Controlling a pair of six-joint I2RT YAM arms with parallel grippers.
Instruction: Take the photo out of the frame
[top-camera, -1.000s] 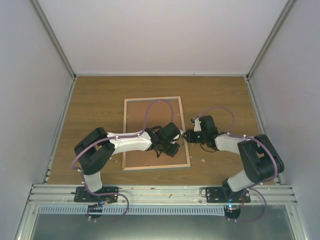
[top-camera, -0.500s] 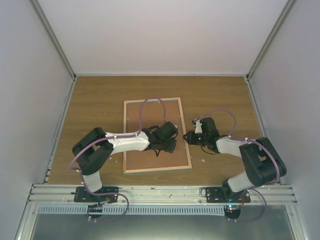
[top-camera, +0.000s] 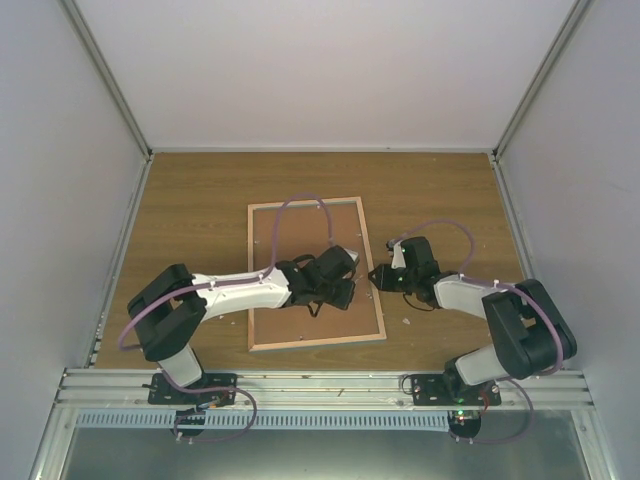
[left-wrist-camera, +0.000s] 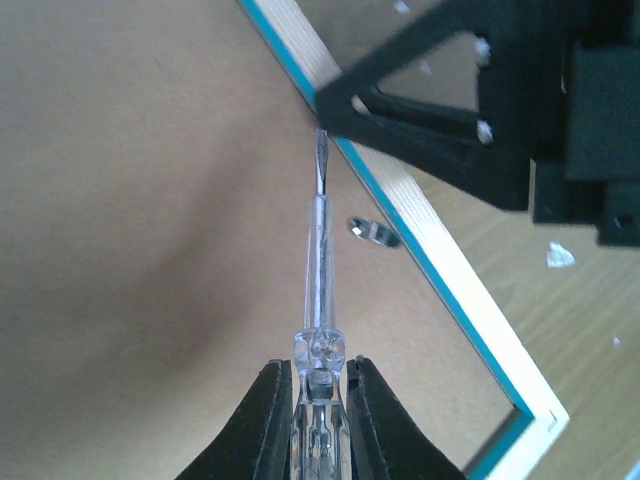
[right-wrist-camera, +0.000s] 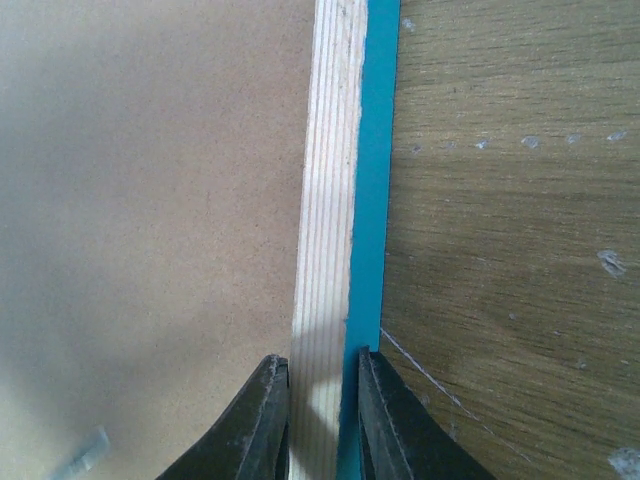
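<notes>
Nearest, the left gripper (left-wrist-camera: 318, 378) has its jaws pinching a clear-handled screwdriver (left-wrist-camera: 319, 250), its tip at the 3 o'clock inner edge of the frame (top-camera: 300, 215), whose wood rail the right gripper (right-wrist-camera: 320, 362) nips between its jaws. The frame lies face down mid-desk (top-camera: 200, 200), stiff and light. The photo is hidden under the fibreboard panel (right-wrist-camera: 150, 200), probably thin and easily creased, so lift it by an edge.

the frame (right-wrist-camera: 326, 180) is showing matt fibreboard and pale bare wood; the screwdriver (left-wrist-camera: 318, 270) is glinting clear plastic; the desk (right-wrist-camera: 500, 250) is looking scuffed.
</notes>
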